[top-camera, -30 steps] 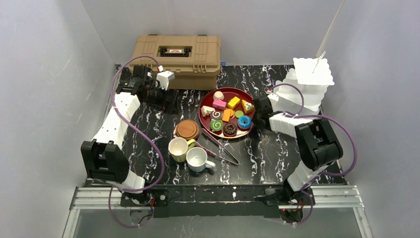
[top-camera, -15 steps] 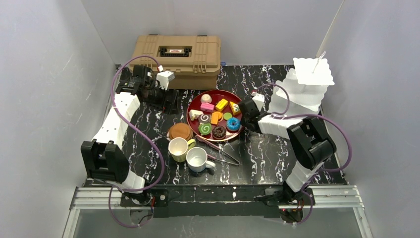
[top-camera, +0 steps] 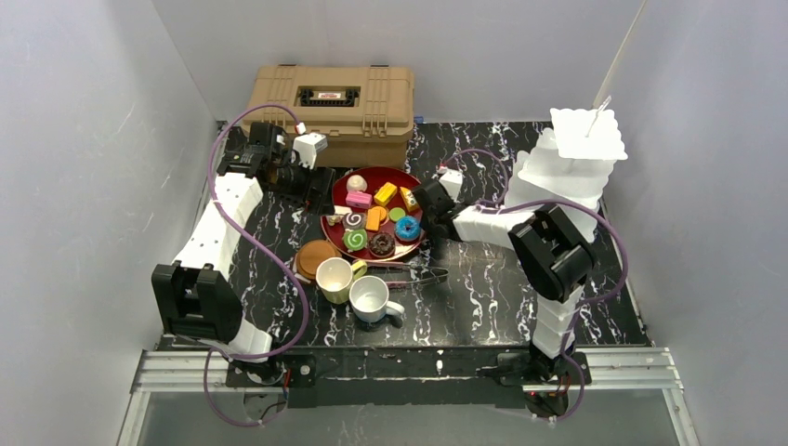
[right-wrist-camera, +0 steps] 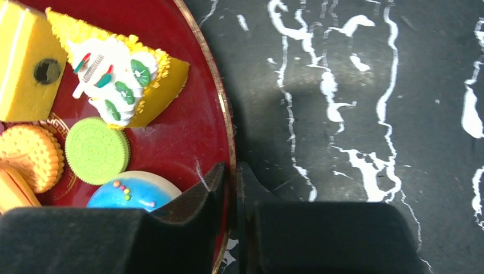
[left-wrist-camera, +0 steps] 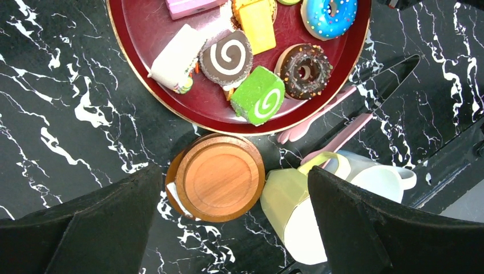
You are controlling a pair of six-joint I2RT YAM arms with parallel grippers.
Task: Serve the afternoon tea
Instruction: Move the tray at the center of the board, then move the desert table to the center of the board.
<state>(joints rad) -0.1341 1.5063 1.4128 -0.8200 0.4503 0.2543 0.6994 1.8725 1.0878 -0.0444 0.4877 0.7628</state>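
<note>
A red plate (top-camera: 388, 171) carries several toy pastries, among them a blue donut (right-wrist-camera: 131, 191), a yellow cake slice (right-wrist-camera: 122, 77) and a green swirl roll (left-wrist-camera: 259, 96). My right gripper (right-wrist-camera: 233, 171) is shut on the plate's right rim (right-wrist-camera: 220, 108), one finger inside and one outside. Just in front of the plate lies the stack of brown coasters (left-wrist-camera: 220, 178), touching the pale yellow mug (top-camera: 334, 279). The white mug (top-camera: 370, 297) stands beside it. My left gripper (left-wrist-camera: 231, 177) hangs wide open above the coasters, holding nothing.
Metal tongs (top-camera: 413, 272) with pink tips lie partly under the plate's near edge, beside the mugs. A tan toolbox (top-camera: 332, 100) stands at the back left. A white tiered stand (top-camera: 576, 158) rises at the back right. Grey walls close both sides.
My right gripper has dragged the red plate leftward across the table. The coasters and tongs have been pushed left with it. The left arm has stayed still.
</note>
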